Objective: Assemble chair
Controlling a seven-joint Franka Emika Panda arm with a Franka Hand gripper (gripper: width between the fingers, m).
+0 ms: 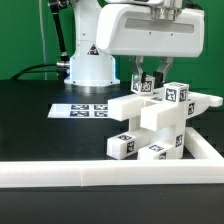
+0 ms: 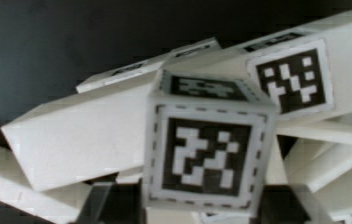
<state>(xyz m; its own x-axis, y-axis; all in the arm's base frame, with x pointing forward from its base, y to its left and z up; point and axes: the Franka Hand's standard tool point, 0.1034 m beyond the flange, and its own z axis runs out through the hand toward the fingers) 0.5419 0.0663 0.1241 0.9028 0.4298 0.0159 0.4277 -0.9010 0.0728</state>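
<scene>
While the Panda arm [image 1: 150,35] hangs over the middle of the black table [image 1: 25,110], its gripper [image 1: 147,82] reaches down to the partly built chair [image 1: 150,125]. In the exterior view the 2 dark fingers [image 1: 139,80] sit pressed close together on a small tagged square post [image 1: 146,88] at the top of the chair; the wrist view shows the same post [image 2: 212,140] between the fingertips, its black-and-white tag facing the camera. The jaws are pinching this post.

The chair rests on the table just behind the long white rail [image 1: 110,176] that runs along the near edge and turns up the exterior view's right edge. It consists of chunky white blocks: a slanted seat slab [image 1: 125,107], a second tagged post [image 1: 177,95] beside the gripped post, and 2 tagged square legs [image 1: 122,146] low at the front.

The marker board [image 1: 85,110] lies flat on the table, toward the far edge, near the arm's white base [image 1: 88,62].
</scene>
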